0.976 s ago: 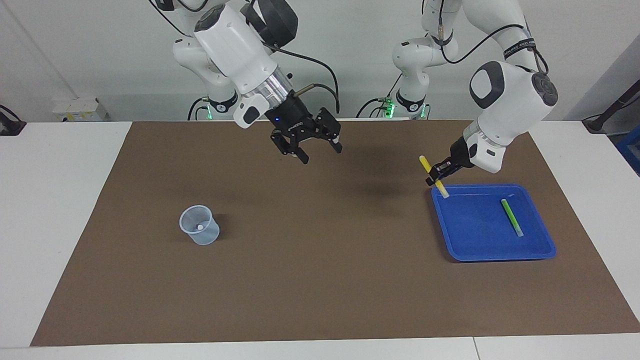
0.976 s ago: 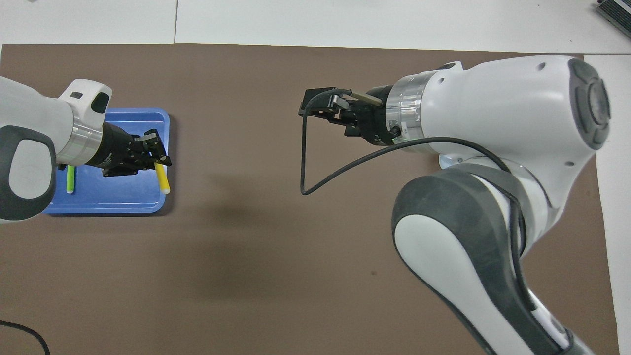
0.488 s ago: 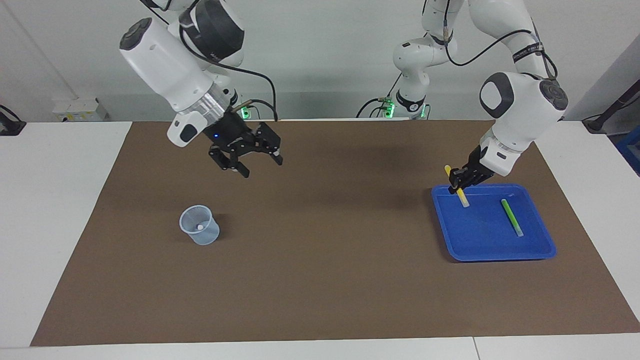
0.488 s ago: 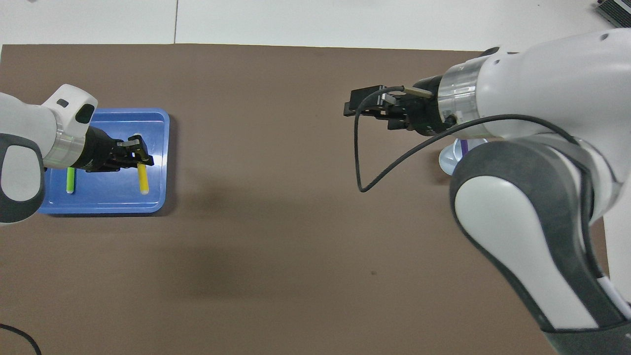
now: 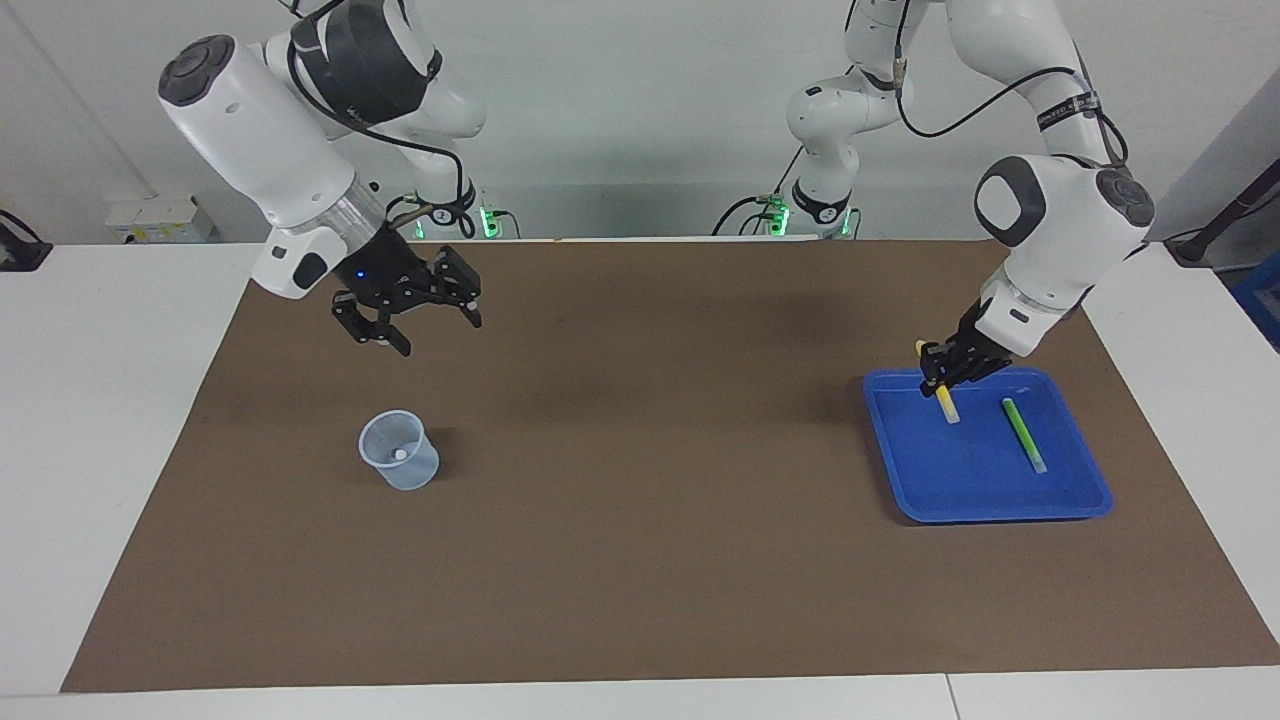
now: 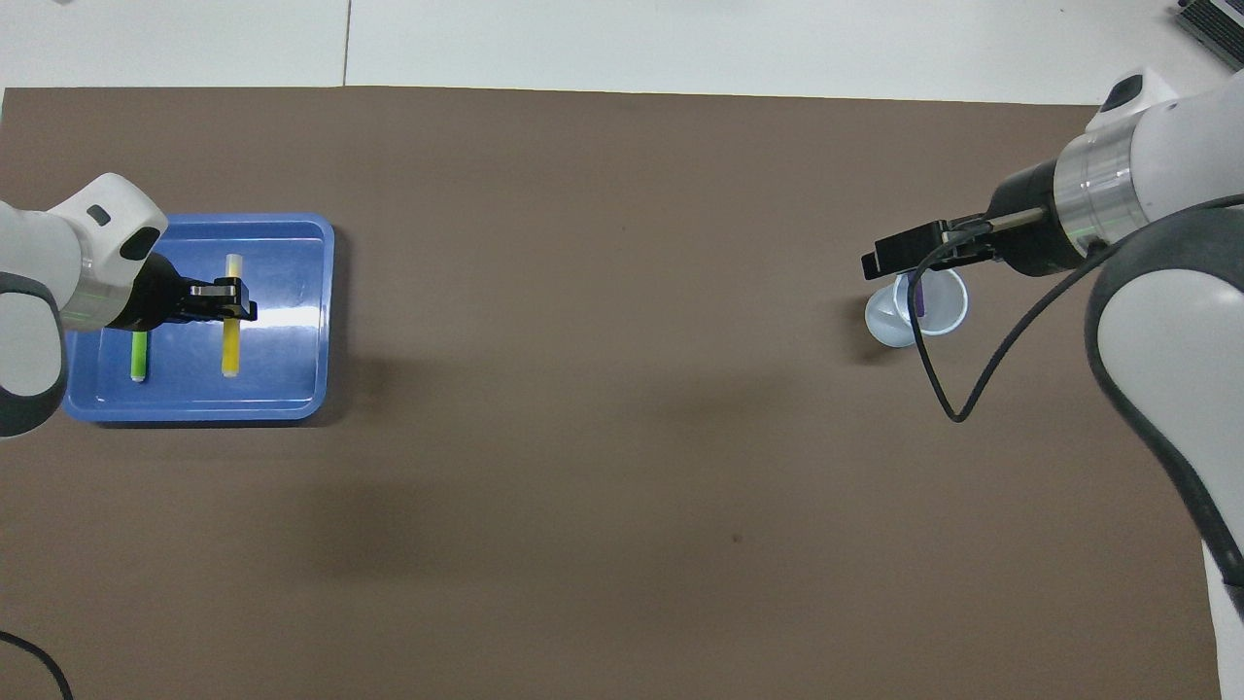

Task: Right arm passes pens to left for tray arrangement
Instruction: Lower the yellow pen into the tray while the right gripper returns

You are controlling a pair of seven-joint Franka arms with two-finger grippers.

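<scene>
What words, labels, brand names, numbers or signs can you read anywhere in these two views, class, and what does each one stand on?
None can be read.
Left arm's black wrist band: pale lettering, too small to read.
Right arm's black band: pale marks, too small to read.
Blue tray, green pen, yellow pen, purple pen and clear cup: no print visible.

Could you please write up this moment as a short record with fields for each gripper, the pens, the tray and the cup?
left gripper: shut on the yellow pen, over the tray
right gripper: open, empty, above the mat near the cup
green pen: lying flat in the tray
purple pen: standing in the cup
tray: at the left arm's end of the table
cup: upright, at the right arm's end
</scene>
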